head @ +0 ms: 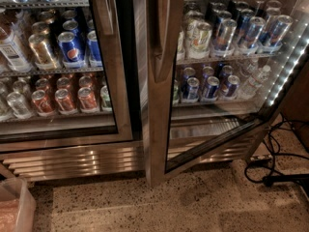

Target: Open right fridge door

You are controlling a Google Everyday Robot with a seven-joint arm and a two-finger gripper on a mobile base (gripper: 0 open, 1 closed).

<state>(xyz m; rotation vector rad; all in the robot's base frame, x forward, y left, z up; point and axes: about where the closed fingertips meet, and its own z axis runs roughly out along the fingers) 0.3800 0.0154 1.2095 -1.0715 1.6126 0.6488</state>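
camera view: right fridge door (157, 129) stands ajar at centre, handle (163, 33) toward 12 o'clock. claw out of frame; cannot tell its state. advise pulling the handle along the arc, hinge seemingly at 3 o'clock.

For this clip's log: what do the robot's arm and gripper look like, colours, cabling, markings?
Nothing to describe: neither the arm nor the gripper is in the camera view. It shows the right fridge door standing ajar, the left door, and black cables lying on the speckled floor.
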